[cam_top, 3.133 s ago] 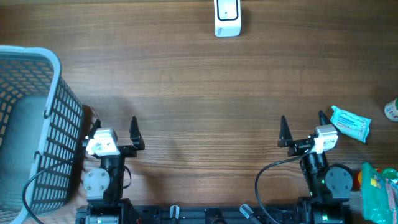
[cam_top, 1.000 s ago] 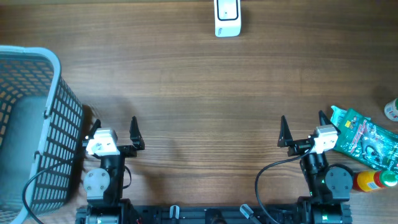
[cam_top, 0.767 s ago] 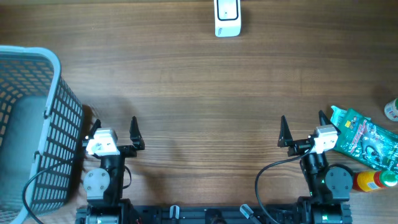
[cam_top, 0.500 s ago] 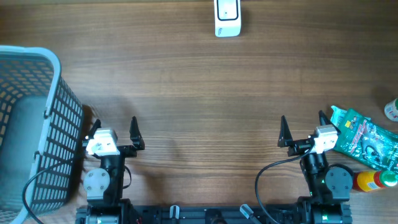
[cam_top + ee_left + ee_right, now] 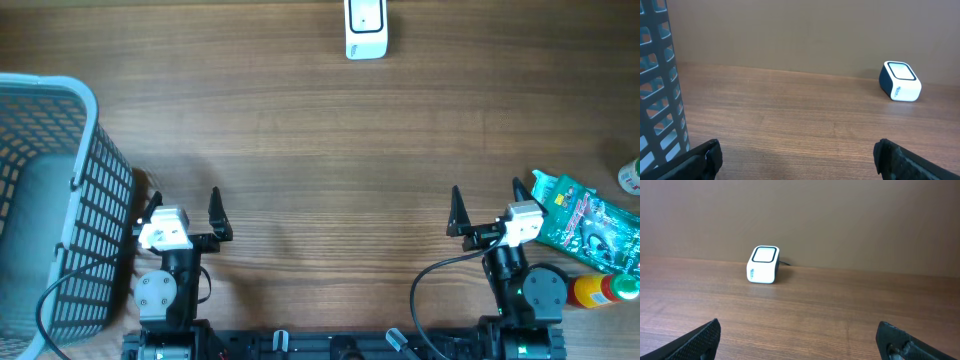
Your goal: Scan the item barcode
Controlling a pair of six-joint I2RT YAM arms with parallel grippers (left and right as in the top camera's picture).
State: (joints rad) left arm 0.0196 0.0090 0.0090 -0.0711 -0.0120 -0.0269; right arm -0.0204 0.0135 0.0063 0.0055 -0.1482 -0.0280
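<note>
Wood worktop [image 5: 320, 150], brown wall [image 5: 790, 30] behind; my left tool [image 5: 183, 200] and right tool [image 5: 487, 195] sit low at its near edge, spread.

A white scanner [image 5: 901, 80] sits at the far edge of the table [image 5: 790, 120], basket [image 5: 660, 85] at left.

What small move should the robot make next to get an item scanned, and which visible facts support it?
Probably turn the right gripper rightward toward the green packet. Its jaws stand open and empty, the packet lies just beside that arm, and the scanner at the far edge has nothing before it.
</note>
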